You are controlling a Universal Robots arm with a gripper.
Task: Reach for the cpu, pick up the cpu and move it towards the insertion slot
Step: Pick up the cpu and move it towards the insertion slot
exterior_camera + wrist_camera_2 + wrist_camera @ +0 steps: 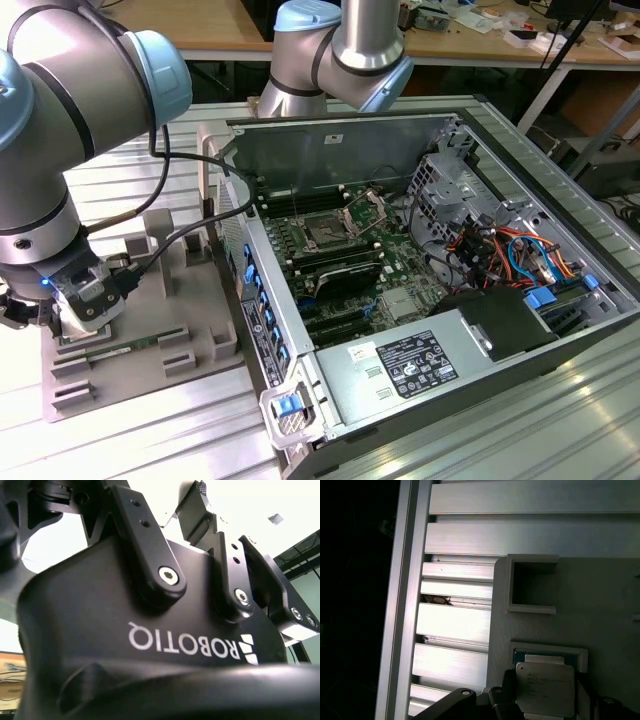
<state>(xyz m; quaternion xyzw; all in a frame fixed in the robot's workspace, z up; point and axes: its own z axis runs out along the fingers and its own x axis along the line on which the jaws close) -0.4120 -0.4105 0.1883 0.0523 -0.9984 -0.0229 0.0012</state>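
Note:
The cpu (545, 687) is a flat square chip with a silvery top and a green rim. It lies in a framed pocket of the grey tray (600, 610). My gripper (546, 700) is down over it, with dark fingers (504, 697) pressed against two opposite sides, shut on the chip. In the exterior view the gripper (85, 300) sits low on the grey tray (150, 330) at the exterior view's left. The insertion slot (325, 233) is a dark square socket with its shiny metal frame raised, on the green board inside the open computer case.
The open computer case (420, 300) has tall metal walls, a drive cage, cables and a power supply (415, 362) around the board. A green memory stick (120, 350) lies on the tray. An empty square pocket (532, 585) sits beside the cpu. Ribbed aluminium table (455, 625) lies underneath.

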